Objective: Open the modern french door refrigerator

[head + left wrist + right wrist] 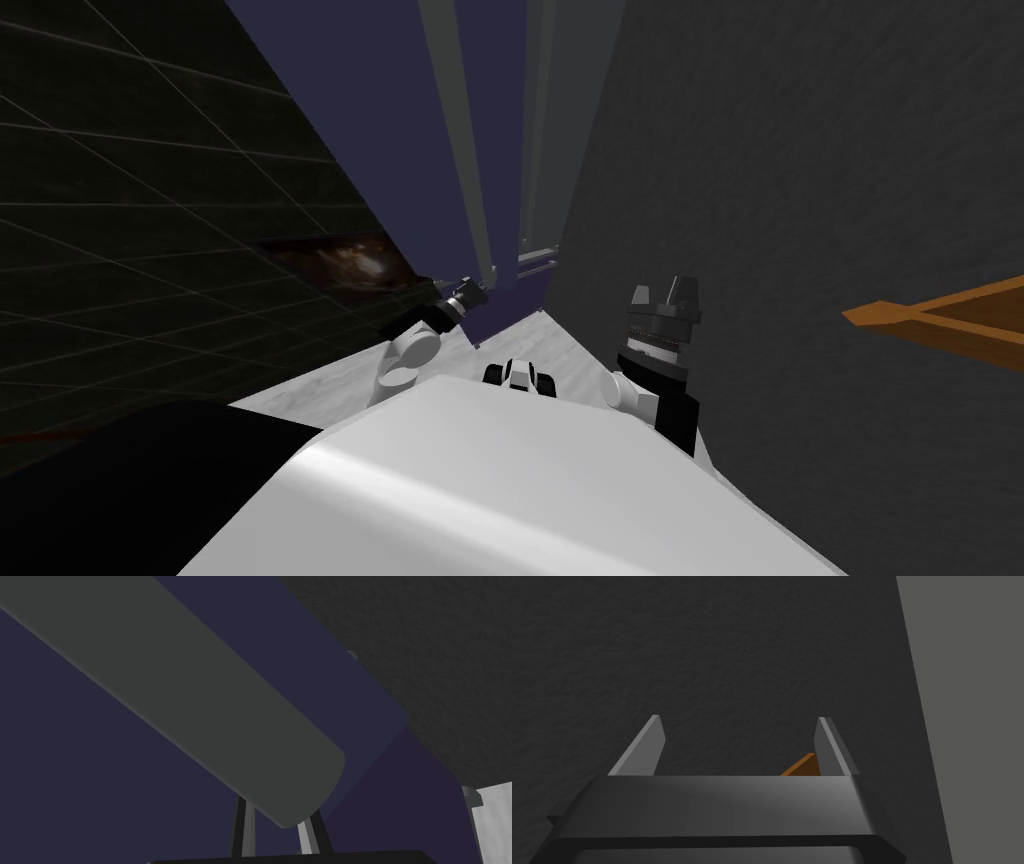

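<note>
The fridge [400, 150] stands ahead, its dark blue doors rising between a dark tiled wall and a dark grey wall. The left end effector [470, 293] [277, 816] is at the lower end of the left door's grey handle [190, 706], its fingers [243, 831] drawn in, grasping it. The right end effector [660, 295] [739, 726] is released, its fingers spread, facing the grey wall.

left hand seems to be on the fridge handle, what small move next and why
Probably a short pull of the left gripper away from the navy door: its fingers stand narrower than open at the lower end of the grey handle, apparently clamped on it.
</note>
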`<state>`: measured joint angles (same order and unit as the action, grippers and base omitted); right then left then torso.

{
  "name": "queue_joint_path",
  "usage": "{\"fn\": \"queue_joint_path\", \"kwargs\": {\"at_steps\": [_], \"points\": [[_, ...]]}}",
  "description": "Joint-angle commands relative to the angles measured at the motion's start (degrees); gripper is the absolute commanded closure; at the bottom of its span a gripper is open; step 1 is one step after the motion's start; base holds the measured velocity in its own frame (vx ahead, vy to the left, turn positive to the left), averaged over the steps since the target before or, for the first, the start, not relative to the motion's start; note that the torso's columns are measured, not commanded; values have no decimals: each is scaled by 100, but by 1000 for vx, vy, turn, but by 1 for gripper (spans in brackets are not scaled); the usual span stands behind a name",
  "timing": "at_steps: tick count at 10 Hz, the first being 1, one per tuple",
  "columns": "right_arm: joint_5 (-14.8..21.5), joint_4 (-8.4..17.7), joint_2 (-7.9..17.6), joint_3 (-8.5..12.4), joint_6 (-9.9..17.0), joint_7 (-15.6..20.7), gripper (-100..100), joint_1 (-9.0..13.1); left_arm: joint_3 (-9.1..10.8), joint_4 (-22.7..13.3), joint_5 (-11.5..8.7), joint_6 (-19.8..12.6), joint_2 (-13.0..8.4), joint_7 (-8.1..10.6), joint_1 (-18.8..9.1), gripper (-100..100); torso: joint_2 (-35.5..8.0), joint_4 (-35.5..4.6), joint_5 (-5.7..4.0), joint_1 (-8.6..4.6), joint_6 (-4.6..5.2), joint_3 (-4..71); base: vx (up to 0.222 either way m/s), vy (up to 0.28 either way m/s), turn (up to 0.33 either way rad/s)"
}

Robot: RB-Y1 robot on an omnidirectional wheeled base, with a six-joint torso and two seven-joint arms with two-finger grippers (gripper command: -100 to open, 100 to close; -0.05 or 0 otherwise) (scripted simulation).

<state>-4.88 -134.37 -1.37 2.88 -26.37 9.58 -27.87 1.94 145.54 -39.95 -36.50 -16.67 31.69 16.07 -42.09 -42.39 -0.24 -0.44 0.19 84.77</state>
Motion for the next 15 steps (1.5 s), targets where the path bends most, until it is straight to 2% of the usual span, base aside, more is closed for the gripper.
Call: {"fn": "queue_joint_path", "kwargs": {"at_steps": [1,3,7,8,10,11,13,14,15], "points": [[0,0,1,1,0,0,0,0,-227,-10,-218,56,-123,-106,-131,100,-17,3,9,22,7,-13,-155,247,-201],[0,0,1,1,0,0,0,1,-391,-37,-390,78,-227,-183,-234,100,-62,-10,17,32,-20,-46,-180,194,-157],[0,1,1,1,0,0,0,1,-720,-90,-734,123,-435,-338,-439,100,-47,-19,9,23,-12,-31,-196,249,-149],[0,1,1,1,0,0,0,1,-436,-21,-885,-130,-535,-144,-523,-100,-52,-25,5,11,-10,-31,-65,91,113],[0,0,-2,-1,0,0,0,-3,-221,92,-1124,-295,-673,-1,-632,-100,22,18,-2,-38,-18,6,51,-79,164],[0,-1,-2,-1,-1,0,0,-3,-113,148,-1244,-377,-742,71,-687,-100,37,12,-13,-49,10,27,59,-86,117],[0,-1,-2,-1,-1,0,0,-3,102,261,-1483,-542,-879,215,-797,-100,-8,-12,1,0,-2,3,54,-68,97],[0,-1,-2,-1,-1,0,0,-3,102,261,-1483,-542,-879,215,-797,-100,-43,-35,6,35,-3,-6,30,-42,55],[0,-1,-1,-1,-1,0,0,-2,210,318,-1603,-624,-948,286,-851,-100,-57,-35,11,55,6,-12,10,-28,57]]}}
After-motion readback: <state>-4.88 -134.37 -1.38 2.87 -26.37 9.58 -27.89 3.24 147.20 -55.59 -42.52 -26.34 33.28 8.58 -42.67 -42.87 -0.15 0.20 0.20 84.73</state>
